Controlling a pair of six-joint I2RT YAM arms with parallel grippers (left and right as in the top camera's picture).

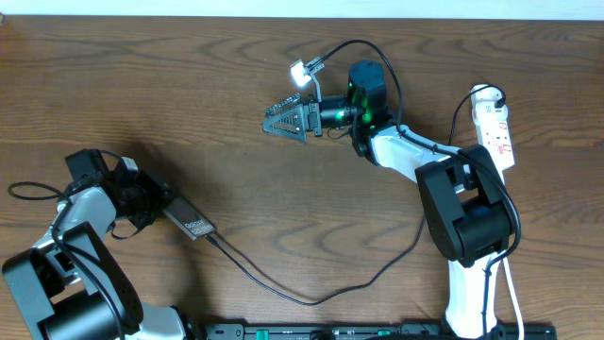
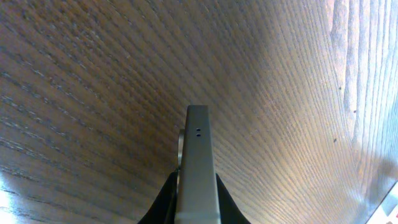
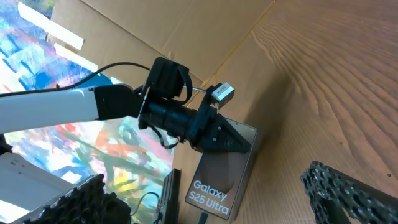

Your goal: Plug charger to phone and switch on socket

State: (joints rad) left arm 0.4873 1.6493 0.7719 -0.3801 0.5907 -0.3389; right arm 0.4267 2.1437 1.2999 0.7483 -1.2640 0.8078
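Grained wood table [image 1: 189,85]: left hand [image 1: 162,206] clamps the flat bronze phone [image 3: 224,168] (slim metal edge), right hand [image 1: 283,123] agape

Dark wood-grain worktop [image 1: 189,85]. White socket [image 1: 495,127] lies flat, well to the right of right pincer [image 1: 272,125]. Black charger [image 1: 316,300] cable lies in loose curve, from just ahead of left pincer [image 1: 165,203] toward right arm [image 1: 467,217].

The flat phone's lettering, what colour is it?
White, printed on the flat bronze-brown rectangular phone; the right wrist view shows it best.
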